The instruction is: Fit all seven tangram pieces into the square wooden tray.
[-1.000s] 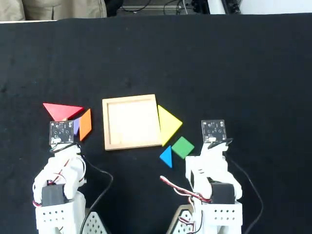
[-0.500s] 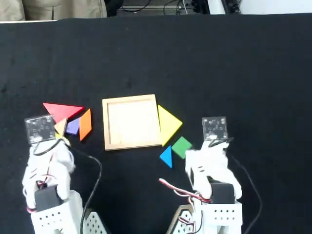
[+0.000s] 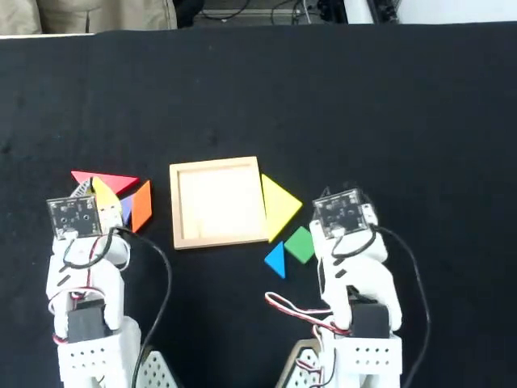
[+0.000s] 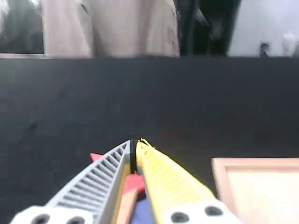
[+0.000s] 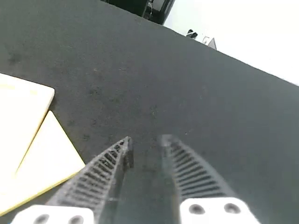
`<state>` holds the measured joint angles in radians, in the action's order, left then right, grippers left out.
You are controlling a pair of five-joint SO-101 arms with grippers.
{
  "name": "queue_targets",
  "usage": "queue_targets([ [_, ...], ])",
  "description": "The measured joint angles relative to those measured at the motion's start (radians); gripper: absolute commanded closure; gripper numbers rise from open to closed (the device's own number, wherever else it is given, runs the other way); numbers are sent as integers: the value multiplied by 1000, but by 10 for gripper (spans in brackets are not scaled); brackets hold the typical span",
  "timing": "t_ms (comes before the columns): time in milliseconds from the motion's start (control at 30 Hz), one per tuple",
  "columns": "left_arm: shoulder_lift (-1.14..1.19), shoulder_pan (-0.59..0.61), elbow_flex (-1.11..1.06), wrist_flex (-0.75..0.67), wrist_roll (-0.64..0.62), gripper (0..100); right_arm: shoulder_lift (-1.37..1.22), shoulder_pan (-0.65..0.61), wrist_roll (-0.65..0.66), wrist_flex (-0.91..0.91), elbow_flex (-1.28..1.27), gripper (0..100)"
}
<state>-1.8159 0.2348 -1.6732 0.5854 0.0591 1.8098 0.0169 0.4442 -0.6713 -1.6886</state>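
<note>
While the wooden tray (image 3: 215,164) lies bare inside, left jaws are pressed together, right jaws slightly spread.

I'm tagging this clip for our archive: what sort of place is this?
Probably a robotics lab bench: a left arm and a right arm stand at a black table, with a wooden tray on it and cables behind the far edge.

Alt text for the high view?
Empty square wooden tray mid-table. A yellow triangle touches its right edge, with a green square and blue triangle nearby; a red triangle, orange parallelogram and purple piece cluster to its left. The left arm and right arm stand at the near edge.
</note>
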Motion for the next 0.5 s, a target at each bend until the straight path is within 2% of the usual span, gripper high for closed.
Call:
queue_targets([
  [133,0,-63,31,66,-12,891,0,0,9,-31,3,849],
  [367,29,-86,115,173,-15,895,0,0,-87,-242,215,849],
  [500,137,-86,186,239,-15,895,-43,-78,-100,-339,333,848],
])
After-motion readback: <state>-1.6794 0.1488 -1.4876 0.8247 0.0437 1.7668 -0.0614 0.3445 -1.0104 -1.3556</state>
